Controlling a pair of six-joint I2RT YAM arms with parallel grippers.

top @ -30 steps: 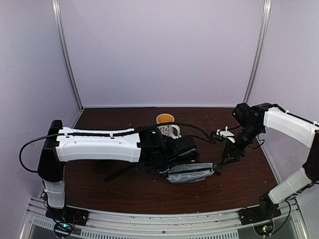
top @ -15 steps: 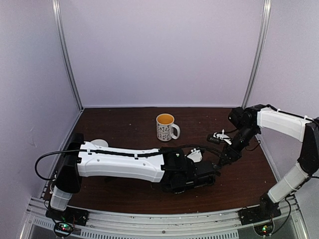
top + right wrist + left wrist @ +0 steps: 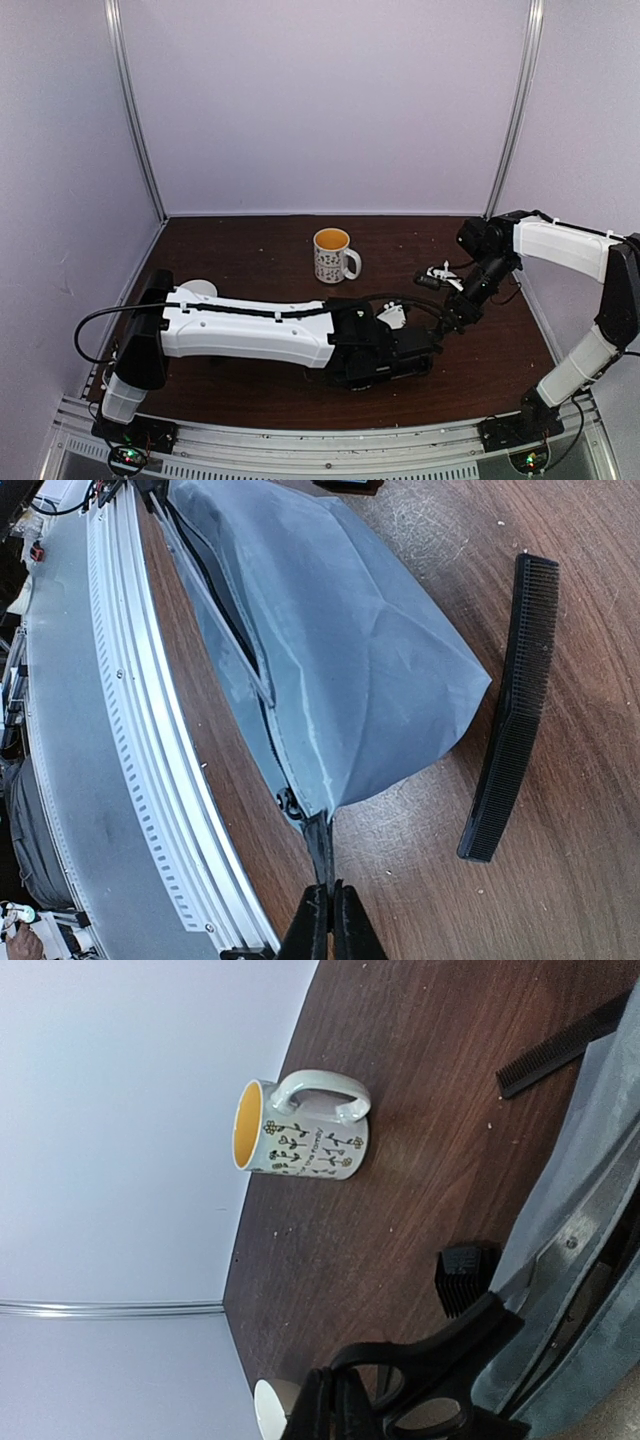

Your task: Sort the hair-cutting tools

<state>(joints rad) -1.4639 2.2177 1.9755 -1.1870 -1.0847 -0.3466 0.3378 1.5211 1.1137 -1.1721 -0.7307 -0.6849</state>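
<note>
The left end effector (image 3: pixel 325 1405), clamped on the scissors (image 3: pixel 440 1360), is beside the pouch (image 3: pixel 350 660), near centre. The blades lie in the pouch opening. The right end effector (image 3: pixel 325 920) has closed onto the zip pull (image 3: pixel 320 845). A comb (image 3: pixel 512 710) lies beside the pouch.

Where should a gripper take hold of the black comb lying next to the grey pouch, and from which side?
From straight above, I'd say, jaws across the narrow width of the comb: it lies flat on the table, long and thin. Go toward either end, where wood is bare on both sides; a corner of the grey pouch crowds its middle.
</note>
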